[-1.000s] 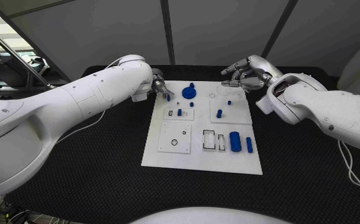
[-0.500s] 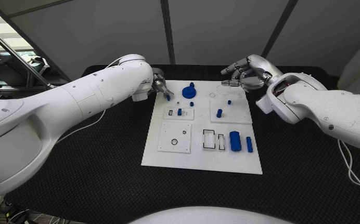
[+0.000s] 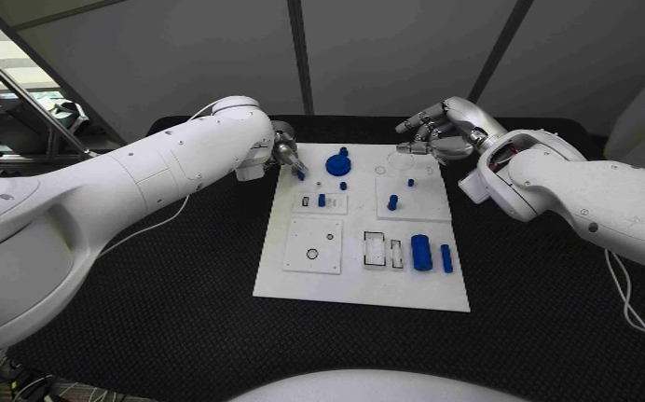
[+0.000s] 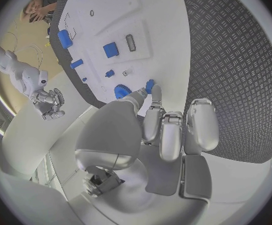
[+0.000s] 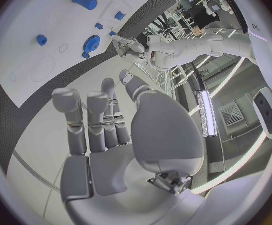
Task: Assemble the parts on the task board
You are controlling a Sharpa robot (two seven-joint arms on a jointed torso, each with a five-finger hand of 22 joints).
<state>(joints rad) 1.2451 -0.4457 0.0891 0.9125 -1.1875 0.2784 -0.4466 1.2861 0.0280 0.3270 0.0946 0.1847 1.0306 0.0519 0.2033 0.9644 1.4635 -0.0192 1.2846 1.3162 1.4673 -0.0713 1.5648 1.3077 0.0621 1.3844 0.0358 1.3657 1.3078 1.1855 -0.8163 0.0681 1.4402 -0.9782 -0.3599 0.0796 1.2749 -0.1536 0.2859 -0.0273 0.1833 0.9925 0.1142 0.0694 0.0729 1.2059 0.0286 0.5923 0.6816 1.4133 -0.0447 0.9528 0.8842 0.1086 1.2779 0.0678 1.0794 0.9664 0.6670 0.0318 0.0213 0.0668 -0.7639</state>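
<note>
The white task board (image 3: 304,283) lies in the middle of the black table. My left hand (image 3: 285,157) hovers at the board's far left corner and pinches a small blue part (image 4: 150,86) between thumb and a fingertip, just beside the blue gear (image 3: 339,165). My right hand (image 3: 438,139) hangs above the board's far right corner with its fingers (image 5: 95,117) stretched out side by side and nothing in them. A blue peg (image 3: 392,203) stands mid-board. A thick blue cylinder (image 3: 422,254) and a thin blue bar (image 3: 446,259) lie near the right edge.
One small blue piece sits in an insert plate on the board's left half, near two open rectangular slots (image 3: 375,250). Black textured matting (image 3: 175,271) surrounds the board on all sides. Grey wall panels stand behind the table.
</note>
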